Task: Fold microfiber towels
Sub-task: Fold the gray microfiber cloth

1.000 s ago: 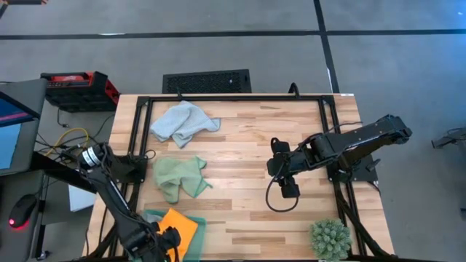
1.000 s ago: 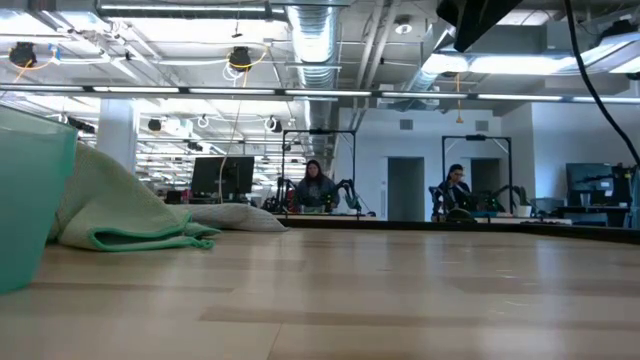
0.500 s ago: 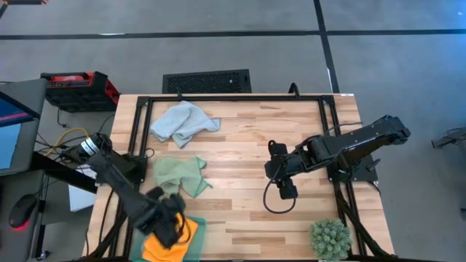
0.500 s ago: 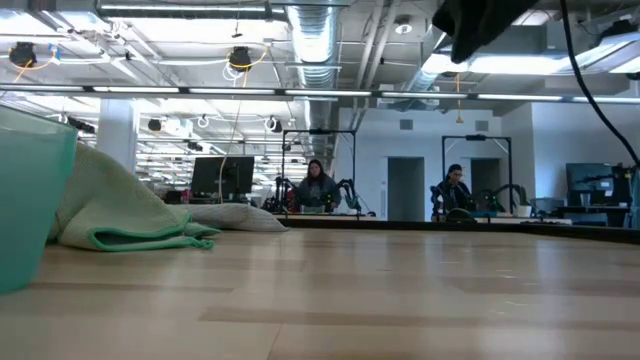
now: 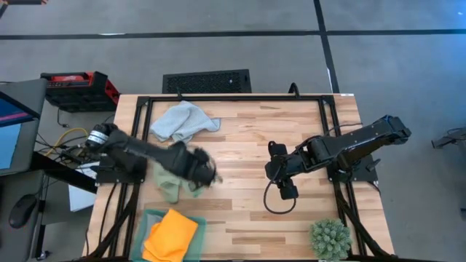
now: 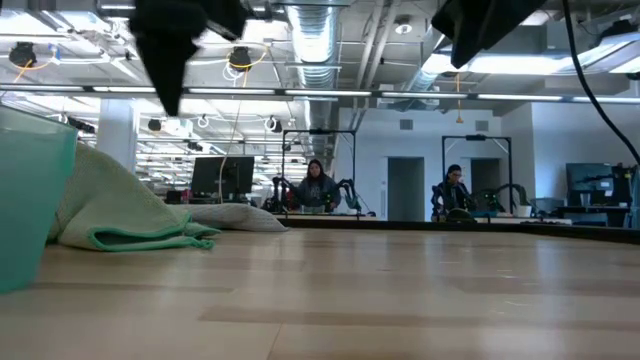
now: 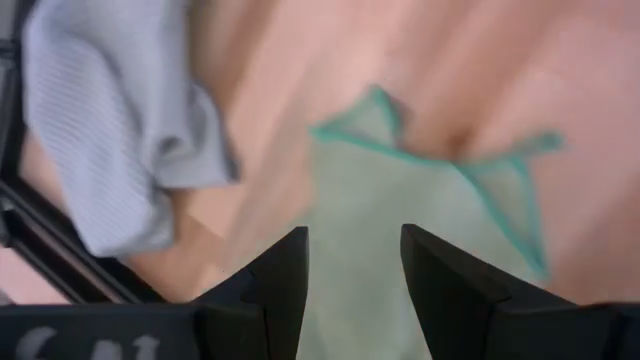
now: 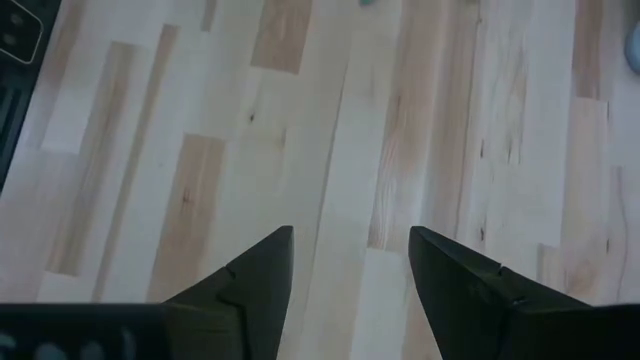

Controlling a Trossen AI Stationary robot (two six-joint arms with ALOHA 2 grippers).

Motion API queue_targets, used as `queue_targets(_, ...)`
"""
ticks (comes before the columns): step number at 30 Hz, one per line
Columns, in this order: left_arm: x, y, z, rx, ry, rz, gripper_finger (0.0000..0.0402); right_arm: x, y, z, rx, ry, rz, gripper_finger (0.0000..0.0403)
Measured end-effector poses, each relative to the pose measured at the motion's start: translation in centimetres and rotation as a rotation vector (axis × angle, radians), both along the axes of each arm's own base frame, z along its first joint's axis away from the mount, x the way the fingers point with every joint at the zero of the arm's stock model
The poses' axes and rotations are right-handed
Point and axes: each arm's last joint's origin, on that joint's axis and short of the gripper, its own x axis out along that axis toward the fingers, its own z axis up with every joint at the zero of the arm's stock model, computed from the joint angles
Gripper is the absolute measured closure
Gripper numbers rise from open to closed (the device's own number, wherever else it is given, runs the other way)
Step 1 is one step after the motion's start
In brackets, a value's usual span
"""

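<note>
My left gripper (image 5: 204,171) hangs open above the crumpled light green towel (image 5: 173,180), which lies on the table left of centre. In the left wrist view the fingers (image 7: 355,270) stand apart over this towel (image 7: 400,220). In the low view the gripper (image 6: 172,75) is well above the cloth (image 6: 110,215). A pale grey-blue towel heap (image 5: 182,122) lies at the far left. The orange towel (image 5: 171,234) lies folded in the green tray (image 5: 149,216) at the near left corner. My right gripper (image 5: 280,175) is open and empty over bare wood (image 8: 350,150).
A spiky green plant (image 5: 331,239) stands at the near right corner. Black frame rails (image 5: 233,98) run along the table's far, left and right edges. Bare wood lies between the two arms. People sit far off in the room behind (image 6: 316,188).
My left gripper has swung from over the orange towel in the tray toward the table's far edge and right, and now hangs above the light green towel. The orange towel stays in the tray. My right arm has hardly moved.
</note>
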Motion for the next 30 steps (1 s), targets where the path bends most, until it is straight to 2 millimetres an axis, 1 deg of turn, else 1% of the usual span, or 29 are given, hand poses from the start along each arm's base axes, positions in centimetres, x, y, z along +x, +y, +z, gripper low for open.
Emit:
queue_targets(4, 0.8, 4.8, 0.0, 0.0, 0.019, 0.076, 0.0248, 0.0, 0.1, 0.0, 0.0, 0.0, 0.004, 0.018)
queue_targets(8, 1.5, 8.9, -0.1, -0.009, -0.029, 0.13, 0.0248, -0.1, 0.2, 0.0, 0.0, 0.001, 0.006, 0.018)
queue_targets(11, 1.7, 11.2, -0.1, -0.021, -0.045, 0.124, 0.0248, -0.1, 0.2, 0.0, 0.0, 0.002, 0.006, 0.018)
queue_targets(15, 1.6, 13.5, -0.7, -0.029, -0.002, 0.13, 0.0248, 0.0, 0.2, 0.0, 0.004, 0.0, 0.0, 0.018)
queue_targets(17, 1.7, 14.5, -1.1, -0.029, -0.011, 0.126, 0.0248, 0.0, 0.2, 0.0, 0.005, -0.002, -0.001, 0.018)
queue_targets(19, 1.9, 15.2, -2.0, -0.043, -0.041, 0.13, 0.0248, 0.0, 0.2, 0.0, 0.005, -0.004, -0.001, 0.018)
queue_targets(22, 1.8, 15.3, -3.8, -0.07, -0.06, 0.119, 0.0248, 0.0, 0.2, 0.0, 0.005, -0.005, -0.002, 0.018)
queue_targets(25, 1.6, 15.2, -5.7, -0.041, -0.061, 0.106, 0.0248, 0.1, 0.1, 0.1, -0.012, -0.018, -0.006, 0.018)
queue_targets(28, 1.7, 15.6, -6.8, 0.008, -0.107, 0.097, 0.0248, 0.1, 0.0, 0.1, -0.046, -0.03, -0.028, 0.018)
queue_targets(30, 1.7, 15.9, -7.2, 0.056, -0.111, 0.095, 0.0248, 0.1, -0.1, 0.1, -0.07, -0.039, -0.042, 0.018)
